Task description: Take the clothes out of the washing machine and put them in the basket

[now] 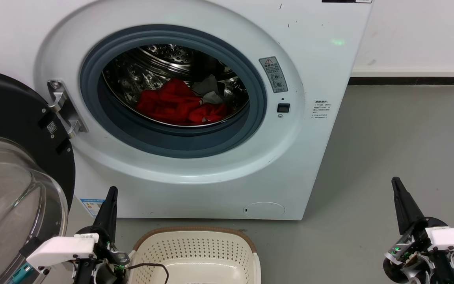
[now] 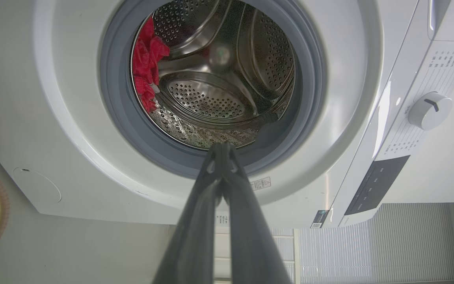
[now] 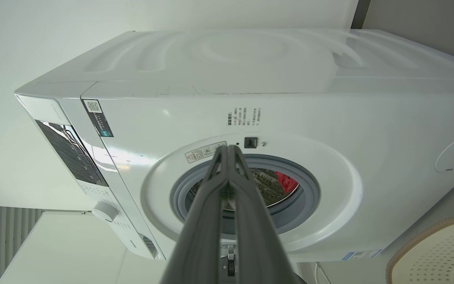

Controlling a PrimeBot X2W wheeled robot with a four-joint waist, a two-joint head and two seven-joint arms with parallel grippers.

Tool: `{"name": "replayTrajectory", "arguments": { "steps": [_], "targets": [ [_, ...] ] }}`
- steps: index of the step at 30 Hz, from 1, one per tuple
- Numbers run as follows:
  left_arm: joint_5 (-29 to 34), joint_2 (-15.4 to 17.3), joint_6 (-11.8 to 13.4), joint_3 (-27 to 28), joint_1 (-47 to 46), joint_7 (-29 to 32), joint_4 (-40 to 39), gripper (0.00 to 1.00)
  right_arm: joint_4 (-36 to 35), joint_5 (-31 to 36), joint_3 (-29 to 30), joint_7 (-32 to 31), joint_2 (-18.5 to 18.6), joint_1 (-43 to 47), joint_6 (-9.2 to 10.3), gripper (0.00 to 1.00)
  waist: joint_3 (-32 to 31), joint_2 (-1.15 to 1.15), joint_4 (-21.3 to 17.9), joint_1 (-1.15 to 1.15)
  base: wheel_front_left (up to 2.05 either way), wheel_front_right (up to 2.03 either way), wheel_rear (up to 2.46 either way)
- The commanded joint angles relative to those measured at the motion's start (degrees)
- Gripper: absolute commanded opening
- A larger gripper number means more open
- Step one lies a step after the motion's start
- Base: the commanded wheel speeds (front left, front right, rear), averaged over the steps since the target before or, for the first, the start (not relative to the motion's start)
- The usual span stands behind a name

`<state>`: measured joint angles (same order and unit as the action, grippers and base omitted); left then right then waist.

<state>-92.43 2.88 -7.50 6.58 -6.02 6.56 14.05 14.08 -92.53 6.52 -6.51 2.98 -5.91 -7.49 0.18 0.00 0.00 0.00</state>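
The white washing machine [image 1: 313,59] stands with its round door [image 1: 10,157] swung open to the left. In the steel drum lie the clothes [image 1: 179,104], bright red with a grey-white piece behind them; a red fold of the clothes [image 2: 146,67] also shows in the left wrist view, and the clothes [image 3: 286,182] peek red in the right wrist view. The cream basket [image 1: 195,252] with its brown rim sits on the floor in front, nothing visible inside. My left gripper [image 1: 112,191] is shut and empty at the lower left beside the basket. My right gripper [image 1: 395,181] is shut and empty at the lower right.
Grey floor [image 1: 388,150] stretches to the right of the machine, up to a white wall with a dark skirting [image 1: 408,81]. The open glass door takes up the left side, close to my left arm. A thin black cable [image 1: 152,266] hangs over the basket's left side.
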Motion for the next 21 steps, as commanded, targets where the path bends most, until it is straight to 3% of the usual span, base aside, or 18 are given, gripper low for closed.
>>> {"name": "replayTrajectory", "arguments": {
  "steps": [1,21],
  "targets": [
    [0.1,-0.1,-0.2,0.0,-0.5,0.0,0.0,0.0,0.1,0.4,0.0,0.0,-0.2,-0.8,0.0,0.0,0.0,0.0,0.0,0.0,0.0,0.0,0.0],
    [0.1,-0.1,-0.2,0.0,-0.5,0.0,0.0,0.0,0.1,0.4,0.0,0.0,-0.2,-0.8,0.0,0.0,0.0,0.0,0.0,0.0,0.0,0.0,0.0]
  ]
}}
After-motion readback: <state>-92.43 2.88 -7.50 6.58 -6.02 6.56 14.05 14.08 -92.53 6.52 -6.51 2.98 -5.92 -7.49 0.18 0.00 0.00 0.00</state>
